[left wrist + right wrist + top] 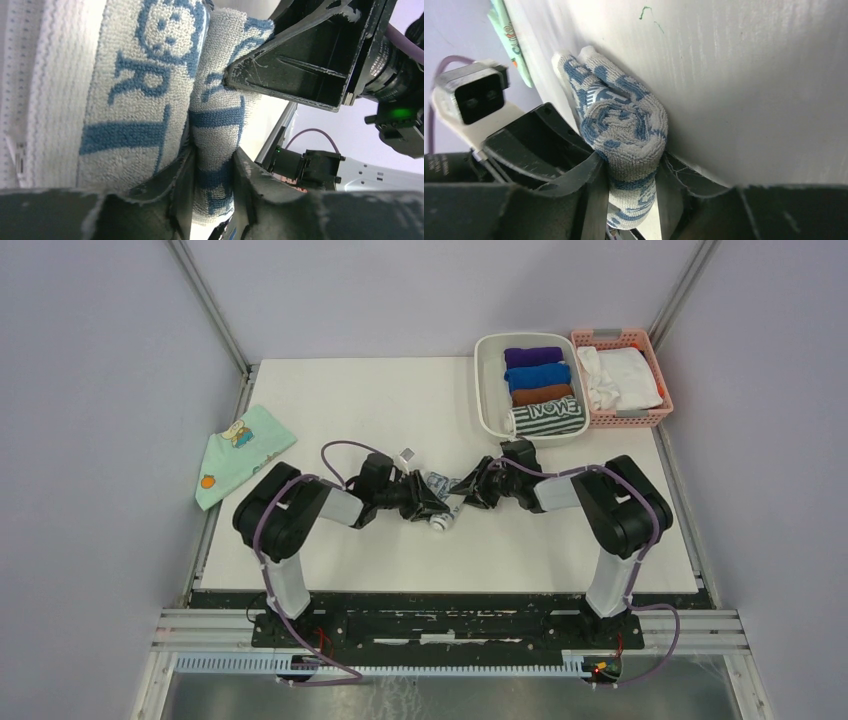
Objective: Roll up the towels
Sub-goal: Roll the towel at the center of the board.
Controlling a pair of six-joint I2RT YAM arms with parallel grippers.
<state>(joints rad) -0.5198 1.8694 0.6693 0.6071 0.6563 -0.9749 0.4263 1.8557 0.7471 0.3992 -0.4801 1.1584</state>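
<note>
The blue-grey patterned towel [441, 484] lies partly rolled at the table's middle, between both grippers. My left gripper [214, 156] pinches a fold of it [215, 125]; the white lettered band [135, 85] spreads out to the left. My right gripper [633, 161] is closing around the rolled end [624, 125], with a finger pressed to each side. In the top view the left gripper [428, 502] and right gripper [470, 490] nearly touch. The green-and-white striped towel [547, 418] sits rolled in the white basket [489, 400].
Purple [533, 356], blue [537, 376] and brown [542, 394] rolls fill the white basket behind the striped one. A pink basket [624, 420] beside it holds white cloth. A mint-green cartoon cloth [240, 452] lies at the table's left edge.
</note>
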